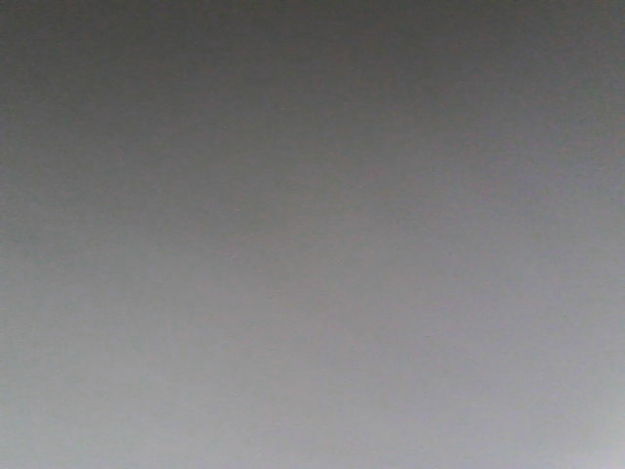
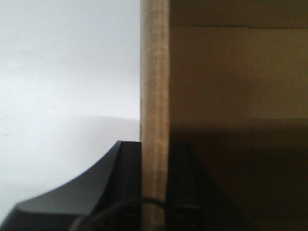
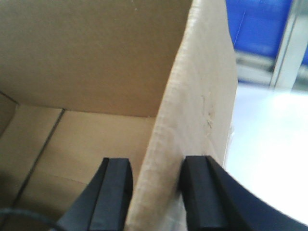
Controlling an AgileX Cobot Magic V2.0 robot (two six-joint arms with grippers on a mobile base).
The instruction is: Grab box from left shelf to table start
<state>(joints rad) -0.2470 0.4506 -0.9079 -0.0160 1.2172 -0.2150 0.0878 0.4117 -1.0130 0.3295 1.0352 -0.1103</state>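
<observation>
The left gripper (image 2: 155, 151) pinches the rough corrugated wall of the open brown cardboard box (image 2: 226, 72); the right gripper (image 3: 156, 168) also clamps a wall (blue bins (image 3: 257, 24) blurred behind).

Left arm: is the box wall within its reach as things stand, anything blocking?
Probably yes. The left pincer straddles the box wall, one finger against each face, and nothing else shows in the way. The front view is blank grey, so the wider surroundings cannot be checked.

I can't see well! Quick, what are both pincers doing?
Left pincer: closed on the box wall.
Right pincer: closed on the box wall.
</observation>
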